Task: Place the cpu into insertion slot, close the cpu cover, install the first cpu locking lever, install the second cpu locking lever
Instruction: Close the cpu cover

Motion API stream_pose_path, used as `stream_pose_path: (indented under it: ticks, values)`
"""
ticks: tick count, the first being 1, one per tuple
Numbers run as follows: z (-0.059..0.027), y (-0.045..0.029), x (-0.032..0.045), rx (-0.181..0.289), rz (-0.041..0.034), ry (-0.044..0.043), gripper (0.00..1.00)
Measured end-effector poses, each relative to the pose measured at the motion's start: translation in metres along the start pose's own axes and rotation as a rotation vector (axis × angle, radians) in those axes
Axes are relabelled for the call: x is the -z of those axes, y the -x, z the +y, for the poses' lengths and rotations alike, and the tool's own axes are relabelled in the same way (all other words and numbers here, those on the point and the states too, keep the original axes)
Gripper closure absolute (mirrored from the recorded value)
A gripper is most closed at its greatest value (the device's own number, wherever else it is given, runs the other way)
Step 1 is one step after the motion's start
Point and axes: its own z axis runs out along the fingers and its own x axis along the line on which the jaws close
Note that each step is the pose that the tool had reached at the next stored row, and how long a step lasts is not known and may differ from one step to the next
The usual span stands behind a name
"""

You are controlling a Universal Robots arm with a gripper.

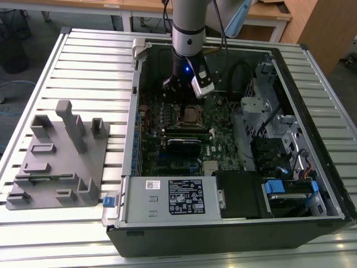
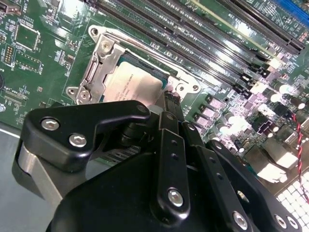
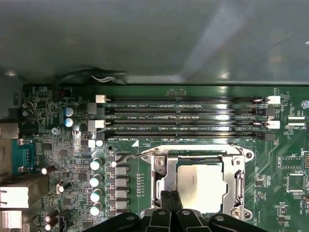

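My jaws are closed, empty, beside the cover (image 3: 164,176); the chip (image 3: 200,181) lies under it. Off-centre, I could slip off the lever (image 3: 128,155) and scratch the board (image 3: 275,166).

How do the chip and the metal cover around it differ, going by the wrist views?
The chip is a solid, dull grey square; the cover is a shinier metal frame with a large window cut through its middle. The chip is the smaller of the two and shows through that window, while the cover surrounds it. The cover has screw heads by its corners; the chip's top has faint print on it. Both are square, metallic and lie flat on the green board.
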Motion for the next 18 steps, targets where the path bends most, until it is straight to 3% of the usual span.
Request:
stream_pose_path:
  ticks: [18]
  values:
    - [0.0038,-0.003,-0.0069,0.0,-0.0013,-0.005,0.89]
